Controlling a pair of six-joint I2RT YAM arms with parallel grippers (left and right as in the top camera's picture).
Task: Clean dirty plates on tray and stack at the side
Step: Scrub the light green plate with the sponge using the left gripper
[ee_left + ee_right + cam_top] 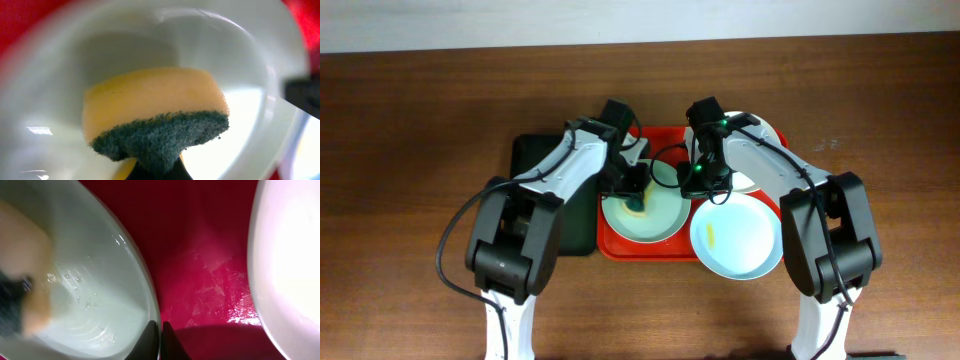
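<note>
A pale green plate (660,222) lies on the red tray (665,135). My left gripper (638,197) is shut on a yellow sponge with a dark green scouring side (155,112) and presses it onto this plate's inside (250,100). At the plate's right rim (145,285), my right gripper (161,332) is shut on the edge, one jaw inside and one outside. A pale blue plate (737,235) with a small yellow smear sits at the tray's front right corner. Behind my right arm, a white plate (767,134) lies partly hidden.
A dark green-black tray (535,160) lies against the red tray's left side, under my left arm. Brown wooden table (410,150) surrounds both trays. In the right wrist view, wet red tray floor (210,280) separates the green plate from another pale plate (290,255).
</note>
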